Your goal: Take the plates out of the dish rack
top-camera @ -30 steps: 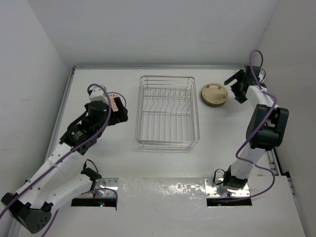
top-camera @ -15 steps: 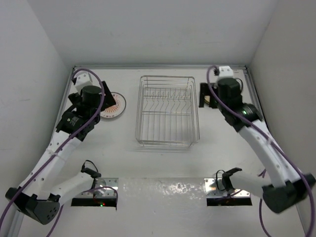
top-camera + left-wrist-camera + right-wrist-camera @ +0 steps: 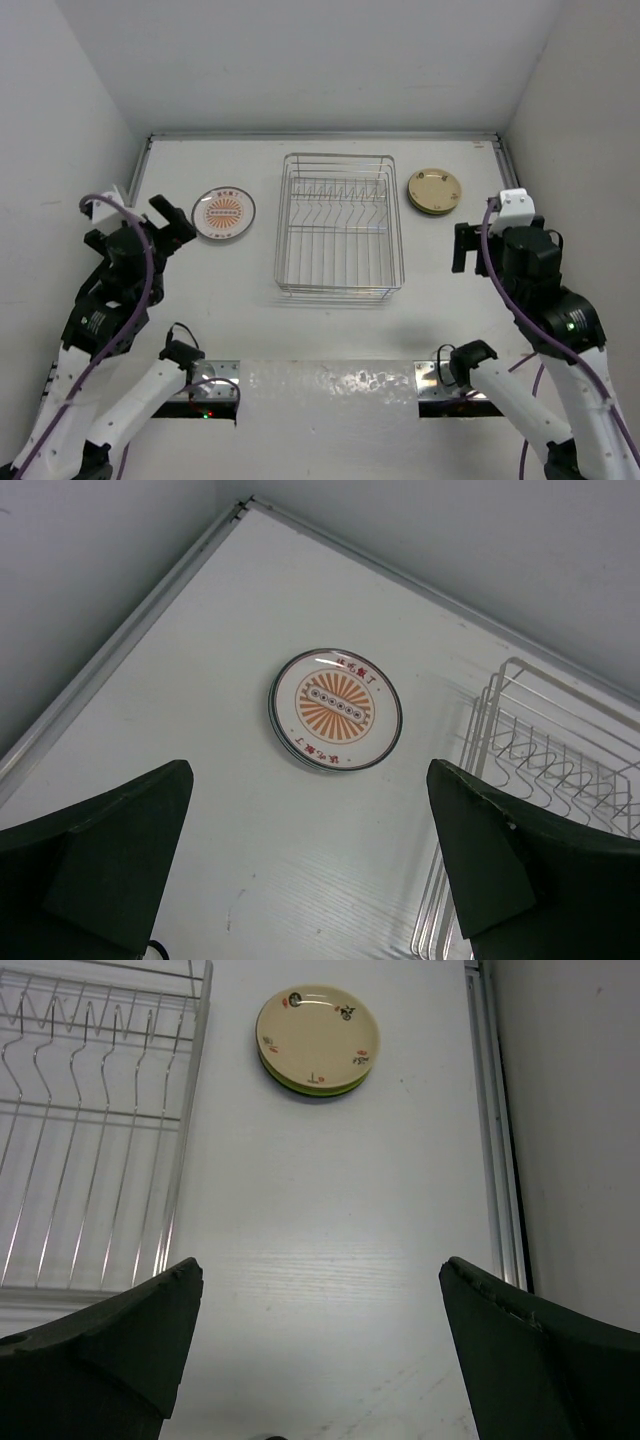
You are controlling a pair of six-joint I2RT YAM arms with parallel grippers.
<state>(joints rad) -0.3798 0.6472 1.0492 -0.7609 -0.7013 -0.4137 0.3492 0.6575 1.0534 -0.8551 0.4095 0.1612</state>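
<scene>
The silver wire dish rack (image 3: 339, 225) stands mid-table with no plates showing between its prongs. A stack of plates topped by the white one with an orange-red sunburst (image 3: 223, 213) lies flat left of the rack; it also shows in the left wrist view (image 3: 334, 709). A stack topped by a cream plate (image 3: 434, 190) lies right of the rack, with a green plate under it in the right wrist view (image 3: 317, 1039). My left gripper (image 3: 165, 225) is open and empty, near and left of the sunburst stack. My right gripper (image 3: 462, 247) is open and empty, nearer than the cream stack.
White walls enclose the table on three sides, with a raised rail along the left edge (image 3: 120, 650) and the right edge (image 3: 495, 1130). The rack's wire side shows in the left wrist view (image 3: 540, 770) and the right wrist view (image 3: 95, 1130).
The left arm has moved left and the right arm back toward the near edge, away from the plate stacks. The sunburst plate the left gripper partly hid a second ago now lies in full view on the table.
</scene>
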